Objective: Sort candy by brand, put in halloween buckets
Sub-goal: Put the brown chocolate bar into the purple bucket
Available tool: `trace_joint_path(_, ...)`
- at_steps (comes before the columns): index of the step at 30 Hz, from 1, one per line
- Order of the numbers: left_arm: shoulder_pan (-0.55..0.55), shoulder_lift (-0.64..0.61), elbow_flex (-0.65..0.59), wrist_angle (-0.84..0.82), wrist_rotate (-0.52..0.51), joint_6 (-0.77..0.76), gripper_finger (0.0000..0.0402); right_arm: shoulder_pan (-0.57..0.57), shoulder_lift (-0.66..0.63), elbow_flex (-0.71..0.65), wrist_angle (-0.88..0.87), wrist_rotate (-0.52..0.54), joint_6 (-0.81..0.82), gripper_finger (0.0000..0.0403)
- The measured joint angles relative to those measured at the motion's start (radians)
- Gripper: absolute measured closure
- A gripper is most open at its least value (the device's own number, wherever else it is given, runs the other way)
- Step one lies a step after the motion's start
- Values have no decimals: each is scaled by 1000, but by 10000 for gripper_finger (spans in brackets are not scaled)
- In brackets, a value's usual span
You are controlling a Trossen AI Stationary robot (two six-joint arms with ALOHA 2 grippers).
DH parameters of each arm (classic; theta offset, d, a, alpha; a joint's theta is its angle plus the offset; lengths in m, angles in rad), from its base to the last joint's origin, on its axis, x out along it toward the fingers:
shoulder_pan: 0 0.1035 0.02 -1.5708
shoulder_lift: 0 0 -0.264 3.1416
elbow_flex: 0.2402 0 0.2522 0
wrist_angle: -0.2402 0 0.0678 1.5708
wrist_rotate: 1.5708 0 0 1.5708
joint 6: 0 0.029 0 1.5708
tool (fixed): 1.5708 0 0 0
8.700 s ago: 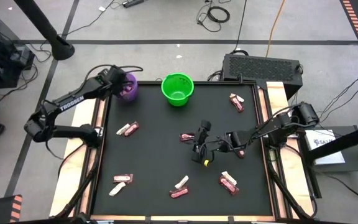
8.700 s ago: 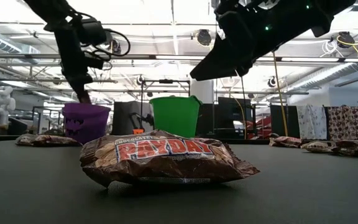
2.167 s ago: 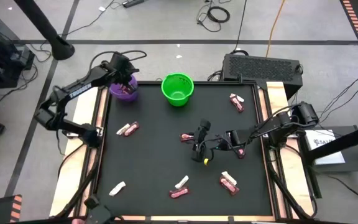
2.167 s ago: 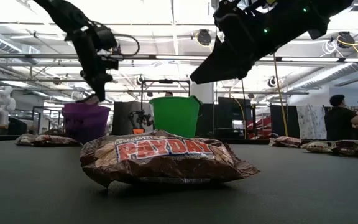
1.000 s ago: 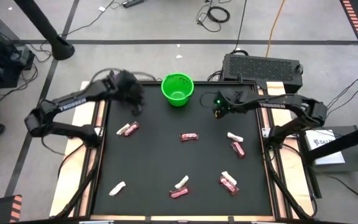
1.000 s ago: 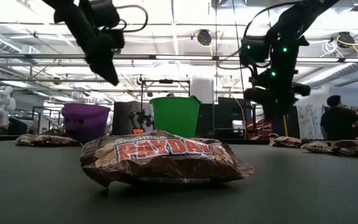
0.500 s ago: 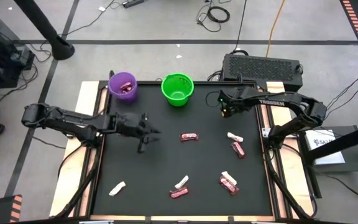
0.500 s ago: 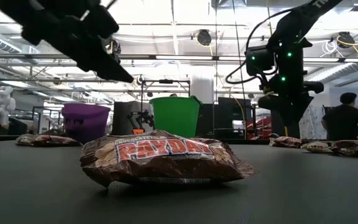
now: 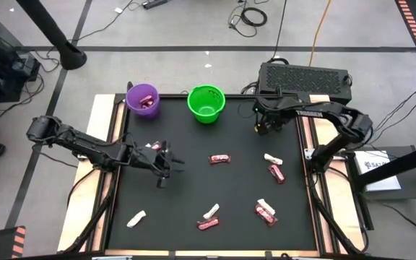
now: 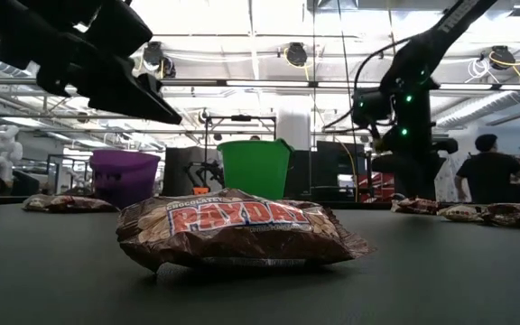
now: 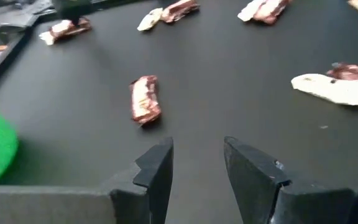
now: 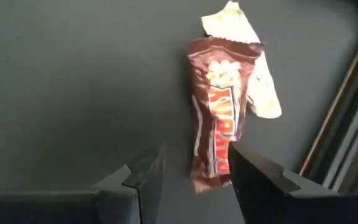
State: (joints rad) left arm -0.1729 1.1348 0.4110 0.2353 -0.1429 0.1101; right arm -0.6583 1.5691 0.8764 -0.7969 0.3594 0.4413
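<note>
Wrapped candy bars lie scattered on the black mat point(image 9: 193, 188). The purple bucket point(image 9: 143, 101) and the green bucket point(image 9: 206, 103) stand at its far edge. My left gripper point(image 9: 170, 163) reaches low over the mat's left half, open and holding nothing. A pink-red bar point(image 11: 145, 99) lies ahead of it and a candy pair point(image 9: 152, 146) shows beside the arm. My right gripper point(image 9: 263, 126) points down at the far right, open. It hangs over a pink-red bar point(image 12: 219, 130) that lies on a white-cream one point(image 12: 257, 81).
More bars lie at mid-mat point(image 9: 220, 158), at the right point(image 9: 273, 166), near the front edge point(image 9: 209, 217) point(image 9: 266, 211) and at the front left point(image 9: 136, 217). A black box point(image 9: 305, 76) stands beyond the far right corner. People show in the room behind.
My left gripper has swung away from the purple bucket toward the table's near edge and middle. It has sunk and tipped from pointing down to nearly level. My right gripper has shifted a little toward the right edge and down over the far-right candy.
</note>
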Motion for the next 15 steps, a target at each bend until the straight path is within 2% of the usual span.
trace_joint_path(10, 0, -1, 0, 0, -31, 11, 252, -97, 61, 0, 33, 6, -43, 239)
trace_joint_path(15, 0, -1, 0, -4, -31, 3, 252, -114, 100, 0, 50, -1, -68, 271)
